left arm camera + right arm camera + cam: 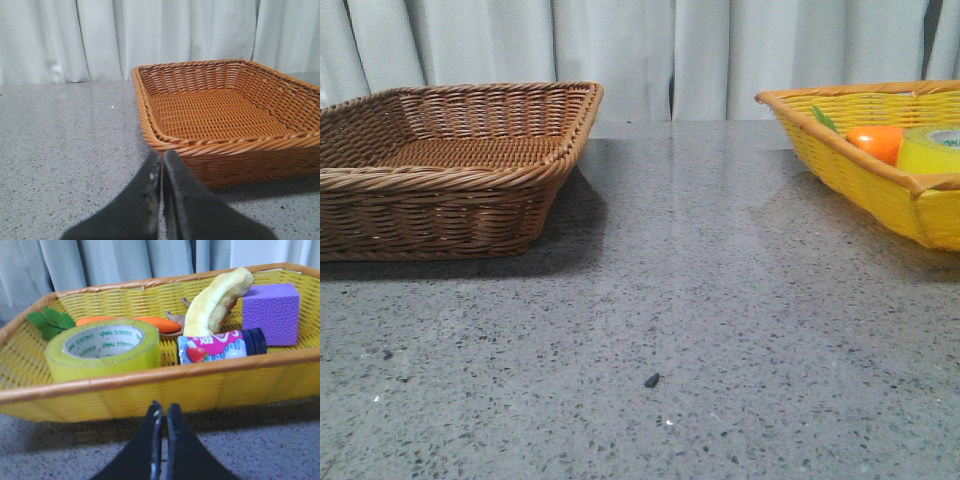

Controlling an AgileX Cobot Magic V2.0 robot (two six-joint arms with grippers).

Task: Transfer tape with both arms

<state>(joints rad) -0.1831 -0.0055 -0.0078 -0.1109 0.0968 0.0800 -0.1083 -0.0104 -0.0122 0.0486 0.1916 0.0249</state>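
Observation:
The yellow tape roll (105,349) lies flat in the yellow basket (150,390), its white core printed with green "deli" lettering. In the front view the tape (930,150) peeks over the yellow basket's rim (840,135) at the far right. My right gripper (164,407) is shut and empty, low over the table just outside the yellow basket's near wall. My left gripper (163,156) is shut and empty, close to the near corner of the empty brown wicker basket (225,145), which stands at the left in the front view (450,175). Neither gripper shows in the front view.
The yellow basket also holds an orange carrot with green leaves (150,322), a banana (215,300), a purple block (272,312) and a small strawberry-labelled bottle (220,346). A small dark speck (652,380) lies on the grey speckled table. White curtains hang behind.

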